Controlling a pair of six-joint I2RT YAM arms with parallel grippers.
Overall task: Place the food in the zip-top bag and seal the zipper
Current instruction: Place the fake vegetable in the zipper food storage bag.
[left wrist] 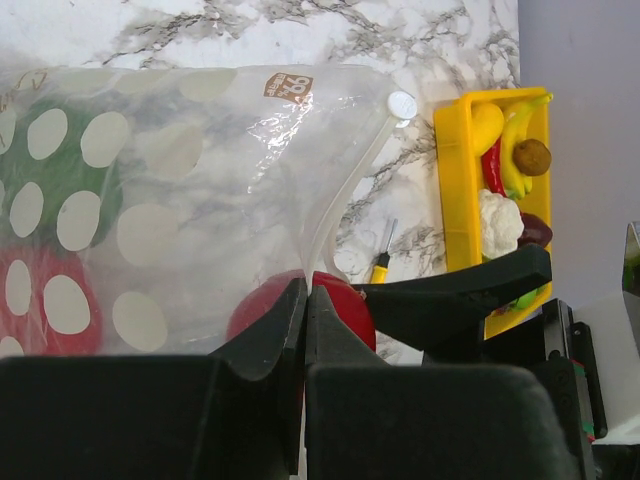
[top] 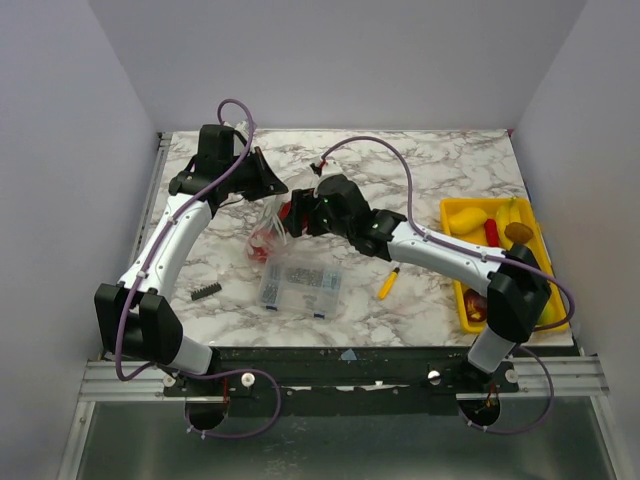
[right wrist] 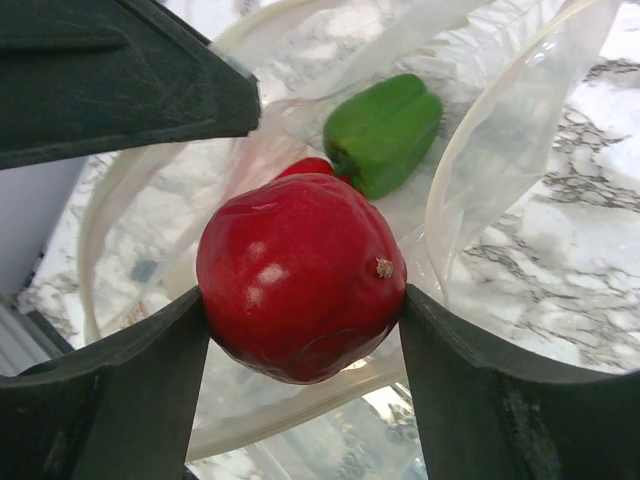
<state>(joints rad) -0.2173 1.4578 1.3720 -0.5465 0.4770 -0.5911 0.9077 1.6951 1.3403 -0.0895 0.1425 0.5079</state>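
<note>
The red fruit (right wrist: 290, 260) is being pinched across its widest part by the right hand (right wrist: 302, 305), right at the open mouth of the bag (top: 266, 238), which is being held up left of centre above the desk (top: 430, 170). The left hand (left wrist: 305, 298) is being pressed together on a fold of the bag's film. The fruit is being judged light, hard and glossy, so apt to slip. The bag is being judged limp and crinkly, and is better taken at the stiffer zipper (left wrist: 352, 175). A green pepper (right wrist: 385, 130) inside the bag is being shown by both wrist views. The tray (left wrist: 455, 200) of remaining food at the right is being shown by the left wrist view. Both grips are being hidden in the top view.
</note>
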